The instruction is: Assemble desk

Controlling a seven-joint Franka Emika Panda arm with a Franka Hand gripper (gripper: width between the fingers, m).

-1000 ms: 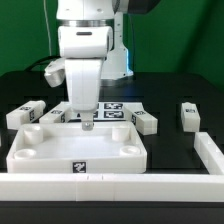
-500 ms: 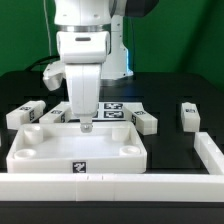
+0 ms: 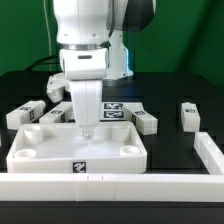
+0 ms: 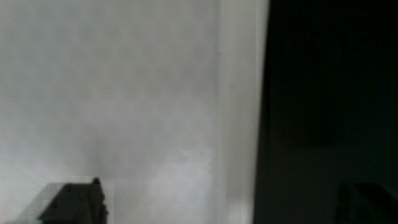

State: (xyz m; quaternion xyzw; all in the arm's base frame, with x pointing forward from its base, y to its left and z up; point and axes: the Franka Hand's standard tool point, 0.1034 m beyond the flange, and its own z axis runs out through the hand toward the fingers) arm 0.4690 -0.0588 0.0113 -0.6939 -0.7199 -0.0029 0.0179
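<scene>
Exterior view: hand probably over desk

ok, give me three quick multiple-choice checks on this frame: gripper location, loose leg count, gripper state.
1. Where is the gripper?
A) above the desk panel
B) above the leg farthest to the exterior view's right
C) off to the side of all the parts

2. How many loose legs lie around the panel?
A) two
B) four
C) six

3. The gripper is:
A) shut on a leg
B) open, holding nothing
C) shut on the panel's rim

Key:
1 A, it hangs over the panel's far half.
2 B, two legs lie on the exterior view's left and two on its right.
3 B, the wrist view shows nothing gripped between its fingers.
</scene>
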